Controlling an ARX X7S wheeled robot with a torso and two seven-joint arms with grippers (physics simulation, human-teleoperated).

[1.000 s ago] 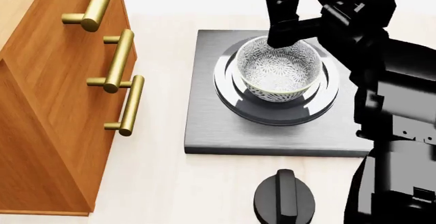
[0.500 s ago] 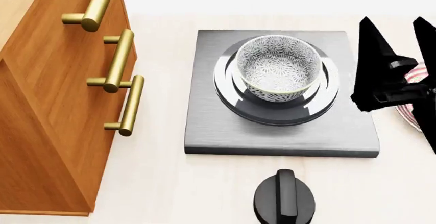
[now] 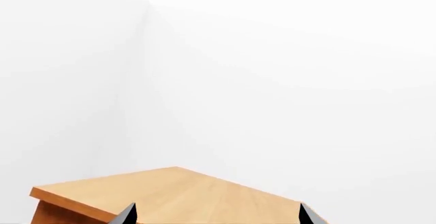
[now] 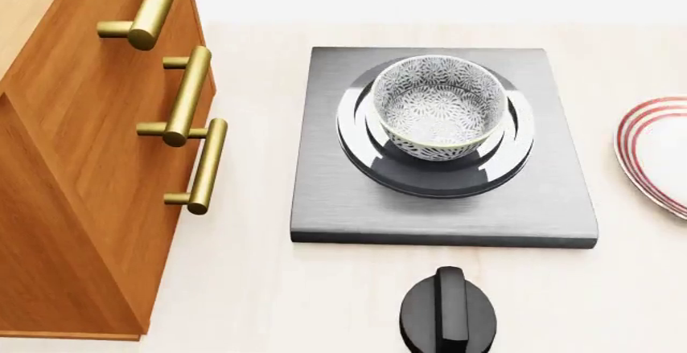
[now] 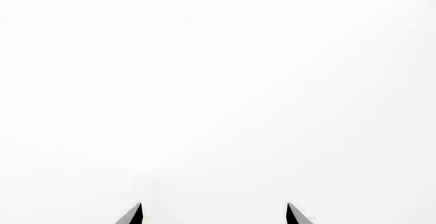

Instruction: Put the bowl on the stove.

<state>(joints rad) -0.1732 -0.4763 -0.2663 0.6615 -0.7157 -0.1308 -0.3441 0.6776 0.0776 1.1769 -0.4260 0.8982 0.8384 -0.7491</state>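
The bowl [image 4: 439,106], small, deep and round with a dense grey-black floral speckle on white, sat upright at the centre of the stove's [image 4: 322,208] raised, glossy concentric rings. The stove was a flat square slab of brushed dark-grey metal on the pale surface [image 4: 269,297]. A black round knob [image 4: 449,314] lay near its front edge, a red-ringed white plate [image 4: 652,153] apart to one side, and a wooden cabinet [image 4: 76,208] with brass bar handles to the other. The left end effector [image 3: 216,215] and right end effector [image 5: 212,215] each showed two dark tips spread wide, gripping nothing.
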